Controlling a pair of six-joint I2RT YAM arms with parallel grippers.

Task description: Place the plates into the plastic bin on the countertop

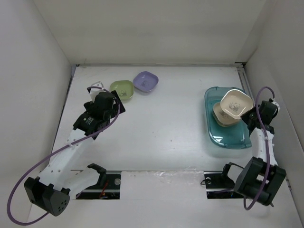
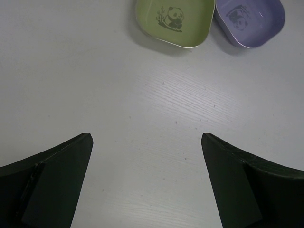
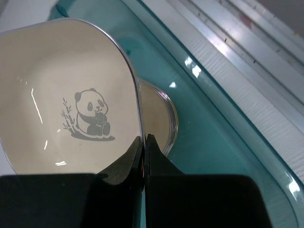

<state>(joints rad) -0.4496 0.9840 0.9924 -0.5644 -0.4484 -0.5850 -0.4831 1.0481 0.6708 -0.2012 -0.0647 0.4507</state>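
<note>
Over on the right, the right gripper (image 3: 144, 142) has its jaws pinched tight on one rim of a cream plate (image 3: 61, 95), whose panda print faces up. The plate hangs above the bin (image 1: 228, 140), which sits on the table (image 1: 161, 128) close to the right wall. Under it, inside the bin toward the far end, lies a stack (image 3: 159, 118) of other plates. The held plate overlaps it from above, and I cannot tell whether the two touch. On the left, the left gripper (image 2: 147, 142) hovers over bare table with its jaws spread wide, holding nothing. Just beyond it, near the back edge, a green plate (image 2: 173, 21) and a lavender plate (image 2: 249, 21) sit close side by side, each with a panda printed inside.
</note>
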